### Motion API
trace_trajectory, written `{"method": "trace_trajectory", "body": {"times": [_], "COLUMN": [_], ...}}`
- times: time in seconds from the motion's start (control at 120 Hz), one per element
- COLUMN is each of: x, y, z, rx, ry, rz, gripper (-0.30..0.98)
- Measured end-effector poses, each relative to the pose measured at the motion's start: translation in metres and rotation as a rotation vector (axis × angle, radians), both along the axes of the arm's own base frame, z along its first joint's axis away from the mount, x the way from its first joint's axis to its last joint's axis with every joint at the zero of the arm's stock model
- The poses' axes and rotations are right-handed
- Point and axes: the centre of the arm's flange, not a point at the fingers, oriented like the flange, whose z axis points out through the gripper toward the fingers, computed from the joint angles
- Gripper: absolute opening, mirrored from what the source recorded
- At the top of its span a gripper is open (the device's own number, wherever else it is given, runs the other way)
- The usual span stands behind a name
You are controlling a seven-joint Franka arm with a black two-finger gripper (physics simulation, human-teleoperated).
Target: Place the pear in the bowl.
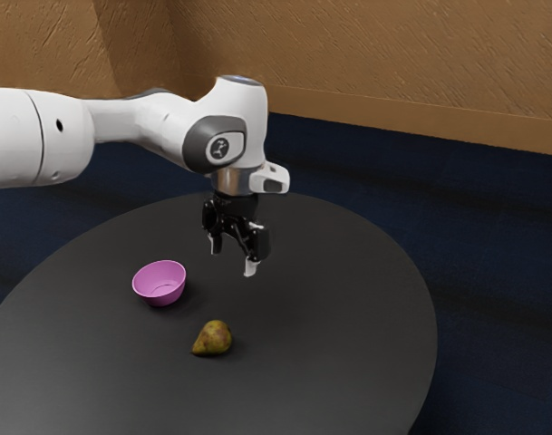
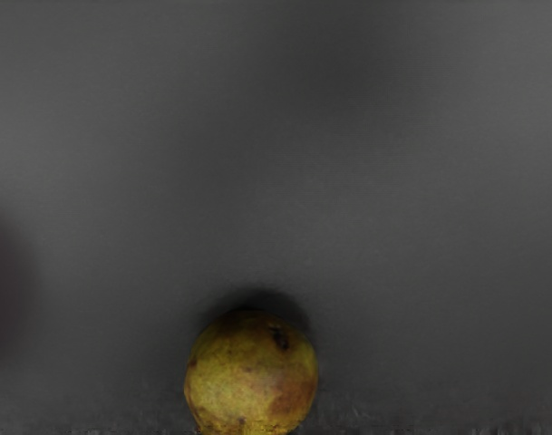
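The gripper point(image 1: 233, 256) hangs above the table in the exterior view, its two fingertips apart with nothing between them. Below it and nearer that camera, the yellow-brown pear point(image 1: 214, 338) lies on its side on the dark tabletop, touching neither finger. The pink bowl point(image 1: 160, 284) stands upright toward the exterior view's left, separate from the pear; its visible inside holds nothing. In the wrist view the rounded end of the pear point(image 2: 251, 373) shows against the dark surface, partly cut off by the picture's border.
A round black table point(image 1: 348, 299) bears the pear and bowl. Behind it are a dark blue floor point(image 1: 493, 236) and a brown wall point(image 1: 393, 54). A dark reddish blur point(image 2: 2, 290) borders the wrist view; I cannot tell what it is.
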Motion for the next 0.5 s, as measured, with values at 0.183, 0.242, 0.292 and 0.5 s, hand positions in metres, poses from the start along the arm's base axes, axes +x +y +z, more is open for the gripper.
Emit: {"method": "trace_trajectory", "body": {"times": [0.183,0.242,0.292,0.5], "x": [-0.055,-0.061,-0.062,-0.052], "y": [-0.010,-0.009,-0.007,0.001], "z": [-0.045,-0.057,-0.066,-0.103], "rx": [0.009,0.003,-0.003,-0.020], "ry": [-0.030,-0.046,-0.060,-0.084], "rz": [-0.098,-0.115,-0.125,-0.146], "gripper": [0.69,0.69,0.69,0.69]}}
